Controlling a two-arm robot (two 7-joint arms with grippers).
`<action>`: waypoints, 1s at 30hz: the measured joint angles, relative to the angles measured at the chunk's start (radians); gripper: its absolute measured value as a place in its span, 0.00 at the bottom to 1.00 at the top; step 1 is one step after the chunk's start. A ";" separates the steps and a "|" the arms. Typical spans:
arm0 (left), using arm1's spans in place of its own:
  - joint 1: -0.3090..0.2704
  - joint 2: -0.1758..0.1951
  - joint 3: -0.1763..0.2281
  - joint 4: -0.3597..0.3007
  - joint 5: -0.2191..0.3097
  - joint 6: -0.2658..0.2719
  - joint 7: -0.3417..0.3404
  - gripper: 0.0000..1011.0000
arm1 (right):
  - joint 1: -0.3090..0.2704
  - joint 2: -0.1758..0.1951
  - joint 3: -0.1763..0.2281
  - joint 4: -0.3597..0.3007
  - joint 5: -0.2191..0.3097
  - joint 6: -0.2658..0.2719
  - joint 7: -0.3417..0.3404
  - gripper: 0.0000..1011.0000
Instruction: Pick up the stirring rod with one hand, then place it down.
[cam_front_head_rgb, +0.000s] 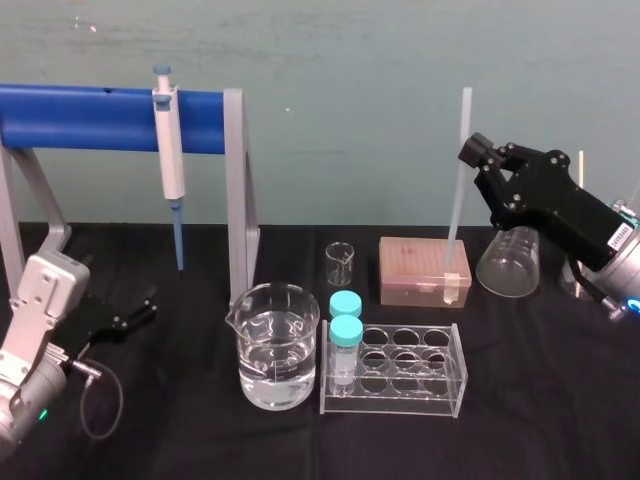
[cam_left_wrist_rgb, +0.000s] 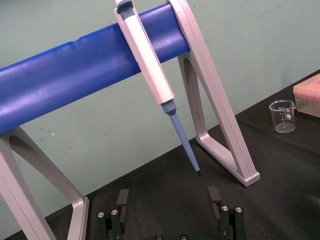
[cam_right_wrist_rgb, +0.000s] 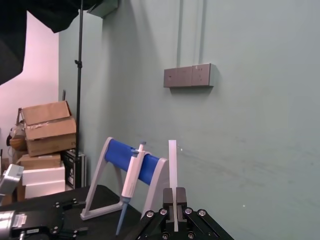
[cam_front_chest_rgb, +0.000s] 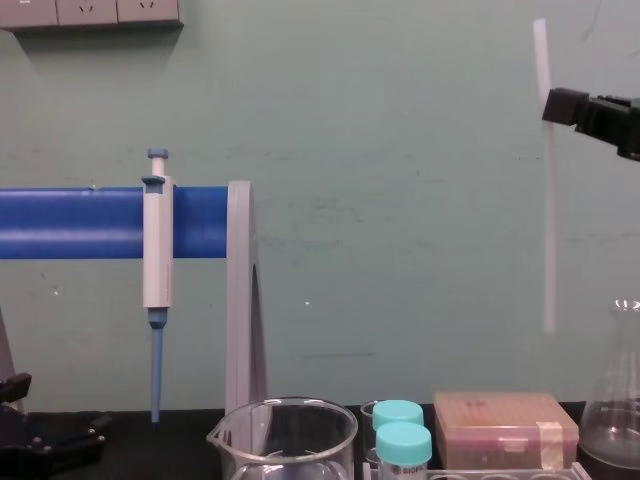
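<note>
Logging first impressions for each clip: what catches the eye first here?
The right gripper holds the stirring rod upright in the air above the pink box. On the left, a pipette hangs from a blue bar, with the left gripper open low beside it.

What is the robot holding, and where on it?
The right gripper pinches the stirring rod near its upper end, with the rod upright. The left gripper is open, holding nothing.

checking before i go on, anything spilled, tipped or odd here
Nothing stands out. The right gripper holds the stirring rod upright above the table; the beaker stands unspilled; the left gripper rests open at the left.
</note>
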 joint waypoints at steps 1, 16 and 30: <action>0.000 0.000 0.000 0.000 0.000 0.000 0.000 0.99 | 0.002 0.000 0.000 0.002 -0.001 0.001 0.000 0.04; 0.000 0.000 0.000 0.000 0.000 0.000 0.000 0.99 | 0.015 -0.008 -0.001 0.023 -0.016 0.007 -0.014 0.04; 0.000 0.000 0.000 0.000 0.000 0.000 0.000 0.99 | 0.013 -0.015 -0.002 0.028 -0.017 0.009 -0.016 0.04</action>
